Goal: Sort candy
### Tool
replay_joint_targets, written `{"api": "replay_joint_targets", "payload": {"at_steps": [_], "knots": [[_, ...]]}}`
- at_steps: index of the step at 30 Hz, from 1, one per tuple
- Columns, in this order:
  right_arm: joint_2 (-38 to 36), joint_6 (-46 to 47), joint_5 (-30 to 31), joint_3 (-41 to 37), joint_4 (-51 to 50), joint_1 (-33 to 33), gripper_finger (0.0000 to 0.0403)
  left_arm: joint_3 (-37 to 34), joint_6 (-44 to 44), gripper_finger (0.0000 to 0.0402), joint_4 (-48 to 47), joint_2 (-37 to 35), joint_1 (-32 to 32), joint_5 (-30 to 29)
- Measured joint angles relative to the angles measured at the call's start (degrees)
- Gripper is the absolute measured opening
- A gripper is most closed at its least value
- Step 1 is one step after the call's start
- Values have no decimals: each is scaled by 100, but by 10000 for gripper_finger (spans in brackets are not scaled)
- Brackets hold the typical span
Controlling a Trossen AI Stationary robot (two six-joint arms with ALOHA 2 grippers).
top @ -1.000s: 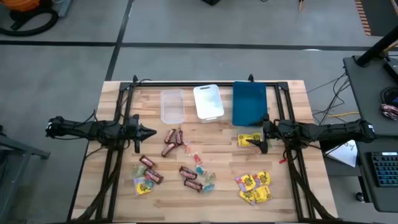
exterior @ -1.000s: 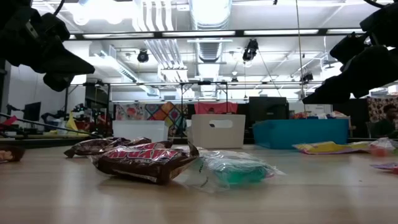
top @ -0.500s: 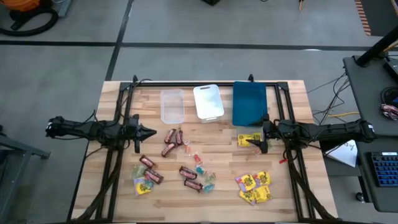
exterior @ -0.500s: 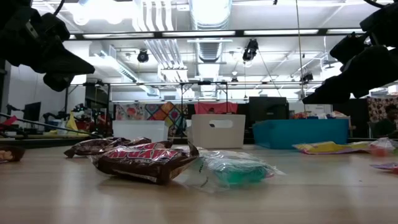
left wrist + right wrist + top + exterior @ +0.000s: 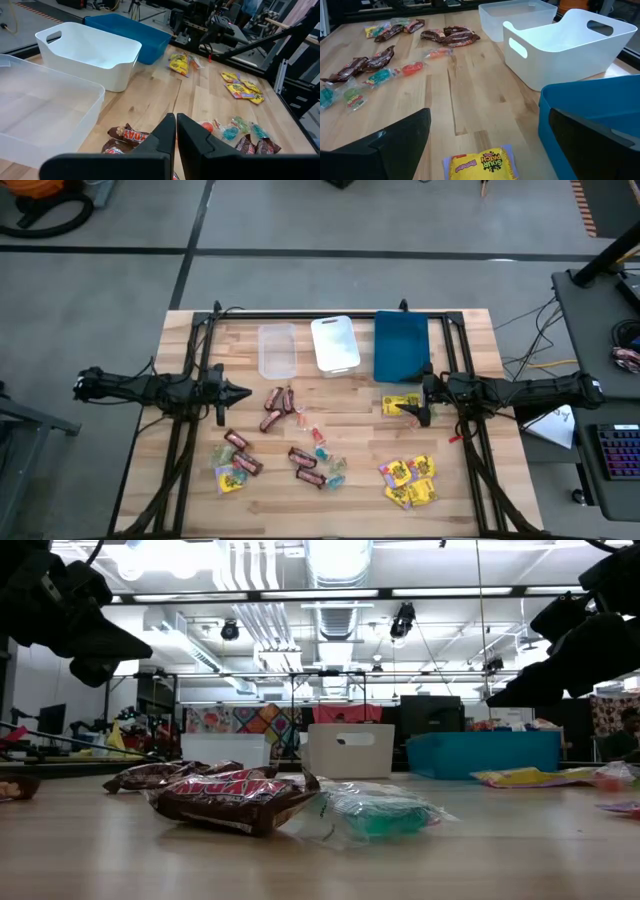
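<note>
The candy lies loose on the wooden table (image 5: 350, 420). There are dark red-brown bars (image 5: 278, 402) (image 5: 127, 135) near the middle, more bars (image 5: 308, 465) toward the near edge, and small teal and red pieces (image 5: 322, 448). Yellow packets (image 5: 408, 480) sit at the near right. My left gripper (image 5: 244, 392) (image 5: 175, 120) is shut and hangs above the table's left side, touching nothing. My right gripper (image 5: 408, 410) (image 5: 489, 114) stands open at the right side. It hangs above one yellow packet (image 5: 480, 164) that lies flat on the wood between the fingers' lines, untouched.
A clear tray (image 5: 277, 350), a white tray (image 5: 335, 343) and a blue tray (image 5: 401, 346) stand side by side along the far edge. Black frame rails (image 5: 320, 314) run along the far edge and both sides. Bare wood lies between the trays and the candy.
</note>
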Motion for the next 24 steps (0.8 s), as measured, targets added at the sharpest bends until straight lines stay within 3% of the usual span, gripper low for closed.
{"api": "replay_joint_targets", "payload": {"at_steps": [7,12,16,20,24], "knots": [[1,-473,204,2,3,-4,399,-2,386,0,69,0,-1,-53],[2,648,-29,-7,843,2,399,-7,371,0,1425,10,1,-651],[41,757,-27,-7,2000,0,399,-7,484,0,2526,12,-1,-730],[165,764,631,-4,2712,0,399,-4,1284,0,3592,21,-1,-758],[194,897,1576,-4,2670,0,399,-4,2995,0,4288,36,-1,-914]]}}
